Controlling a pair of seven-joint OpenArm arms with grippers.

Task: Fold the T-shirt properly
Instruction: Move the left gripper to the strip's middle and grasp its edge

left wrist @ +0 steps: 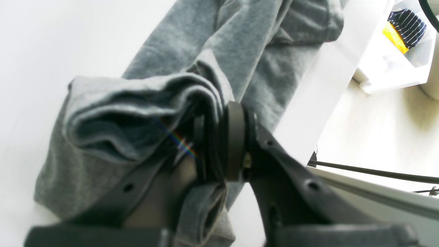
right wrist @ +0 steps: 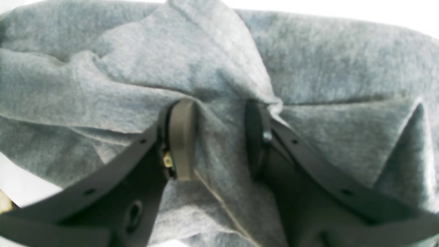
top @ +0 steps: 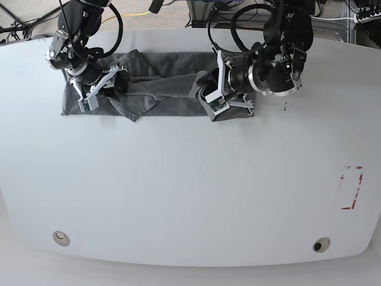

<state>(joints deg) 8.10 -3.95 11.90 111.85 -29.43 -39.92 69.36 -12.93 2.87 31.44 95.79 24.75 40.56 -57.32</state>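
Observation:
The dark grey T-shirt lies as a long, wrinkled band across the far part of the white table. My left gripper is at the band's right end. In the left wrist view the left gripper is shut on a bunch of stacked folds of the T-shirt, which is lifted slightly off the cloth below. My right gripper is at the band's left end. In the right wrist view the right gripper pinches a raised ridge of the T-shirt between its pads.
Beyond the table edge, a white bin holds a striped cloth and something yellow. A red outline is marked near the table's right edge. Two round holes sit near the front edge. Cables lie behind the arms.

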